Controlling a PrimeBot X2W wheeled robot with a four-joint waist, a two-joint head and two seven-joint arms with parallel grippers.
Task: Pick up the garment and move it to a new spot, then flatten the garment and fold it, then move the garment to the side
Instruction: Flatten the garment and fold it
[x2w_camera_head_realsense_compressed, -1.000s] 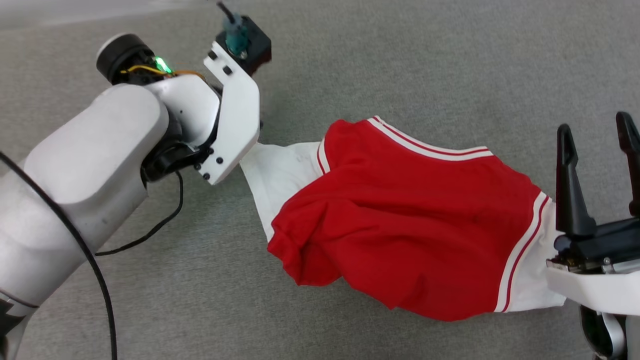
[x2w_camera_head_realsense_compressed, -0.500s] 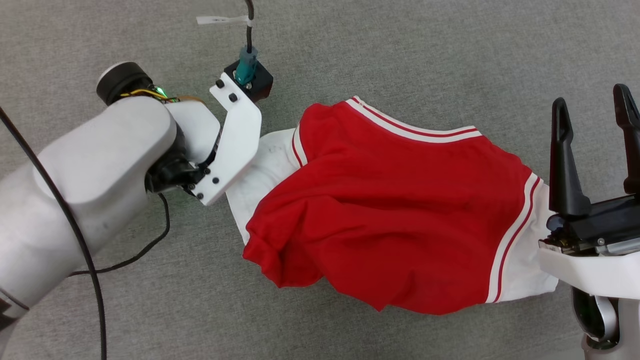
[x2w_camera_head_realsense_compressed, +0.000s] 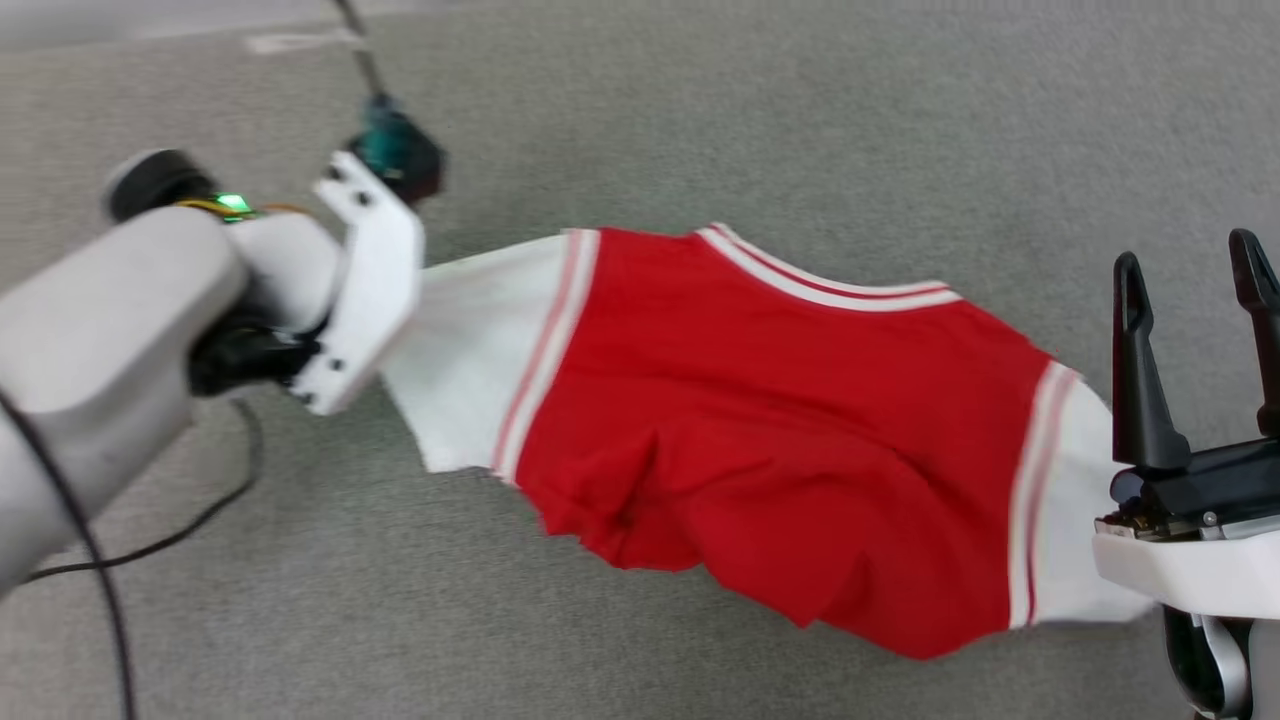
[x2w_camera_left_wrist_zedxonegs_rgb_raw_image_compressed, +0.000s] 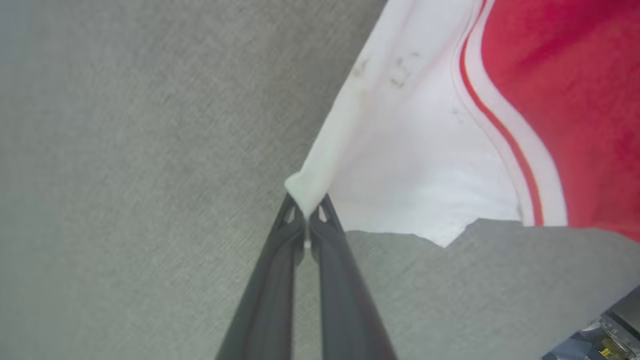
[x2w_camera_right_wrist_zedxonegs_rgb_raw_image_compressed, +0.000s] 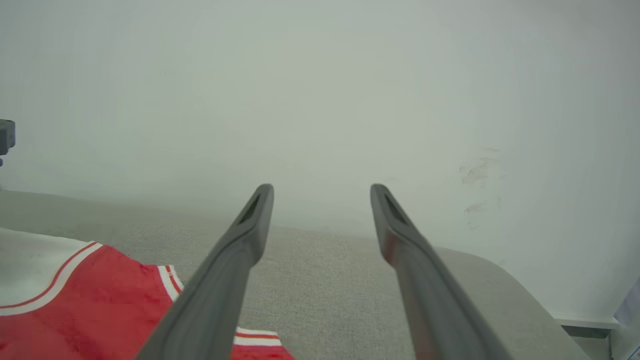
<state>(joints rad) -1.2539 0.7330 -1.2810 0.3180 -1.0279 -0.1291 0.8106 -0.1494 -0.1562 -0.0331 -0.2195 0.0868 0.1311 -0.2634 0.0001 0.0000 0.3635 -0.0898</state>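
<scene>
The garment (x2w_camera_head_realsense_compressed: 790, 440), a red jersey T-shirt with white sleeves and striped trim, lies stretched across the grey surface. In the left wrist view my left gripper (x2w_camera_left_wrist_zedxonegs_rgb_raw_image_compressed: 306, 212) is shut on a corner of the garment's white sleeve (x2w_camera_left_wrist_zedxonegs_rgb_raw_image_compressed: 415, 165). In the head view the left arm's white wrist plate (x2w_camera_head_realsense_compressed: 360, 285) covers that grip at the sleeve's left end. My right gripper (x2w_camera_head_realsense_compressed: 1190, 300) stands open beside the garment's right sleeve (x2w_camera_head_realsense_compressed: 1075, 520), fingers pointing up the view with nothing between them. The garment (x2w_camera_right_wrist_zedxonegs_rgb_raw_image_compressed: 65, 305) also lies at the lower left of my right gripper (x2w_camera_right_wrist_zedxonegs_rgb_raw_image_compressed: 320, 205).
A grey carpet-like surface (x2w_camera_head_realsense_compressed: 800, 120) spreads all around the garment. A black cable (x2w_camera_head_realsense_compressed: 120, 560) trails from the left arm at the lower left. In the right wrist view a pale wall (x2w_camera_right_wrist_zedxonegs_rgb_raw_image_compressed: 320, 100) rises behind the surface's far edge.
My left gripper has closed on the white sleeve and drawn it leftward. The sleeve and the red body now lie more stretched out. The right gripper has stayed open.
</scene>
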